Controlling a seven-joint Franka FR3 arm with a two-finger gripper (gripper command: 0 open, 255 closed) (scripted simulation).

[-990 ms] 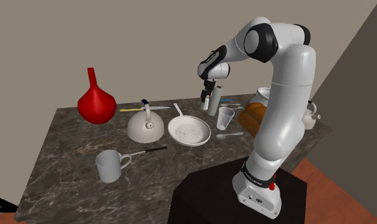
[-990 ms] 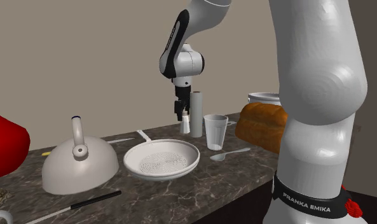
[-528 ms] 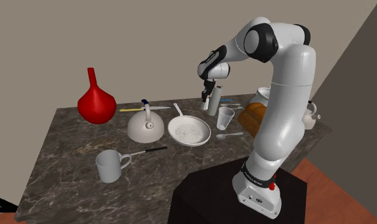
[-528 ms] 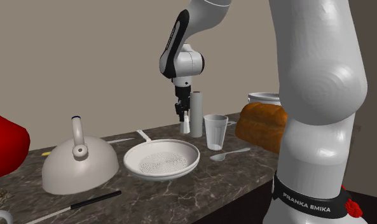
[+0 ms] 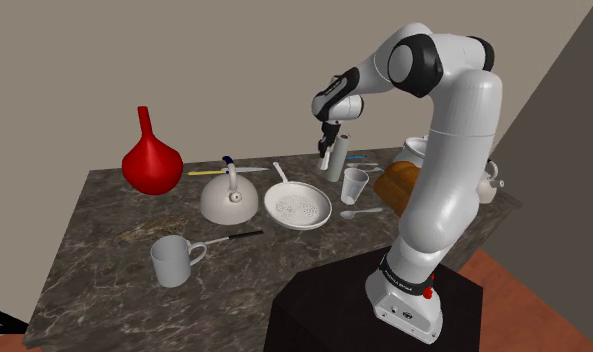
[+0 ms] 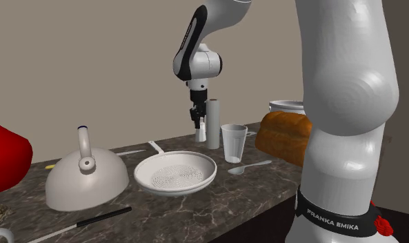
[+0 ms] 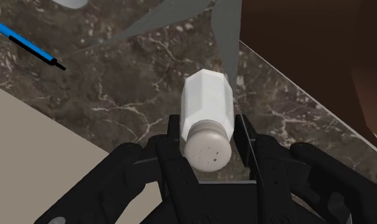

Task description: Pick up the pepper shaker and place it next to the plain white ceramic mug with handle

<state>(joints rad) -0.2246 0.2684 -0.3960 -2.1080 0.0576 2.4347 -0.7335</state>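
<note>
**Gripper (image 7: 207, 137) clamps white pepper shaker (image 7: 208, 105) near the desk's (image 5: 104, 290) back edge**
A tall white cylinder (image 6: 213, 123) stands just beside the gripper, with a clear cup (image 6: 233, 143) near it. The mug (image 5: 172, 260) sits well apart on open dark marble. A beige wall (image 5: 234, 60) rises close behind.

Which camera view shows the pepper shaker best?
The wrist view: the white pepper shaker appears close, its holed cap visible, clasped by the claw. The shoulder and second exterior views show it small, below the claw.
</note>
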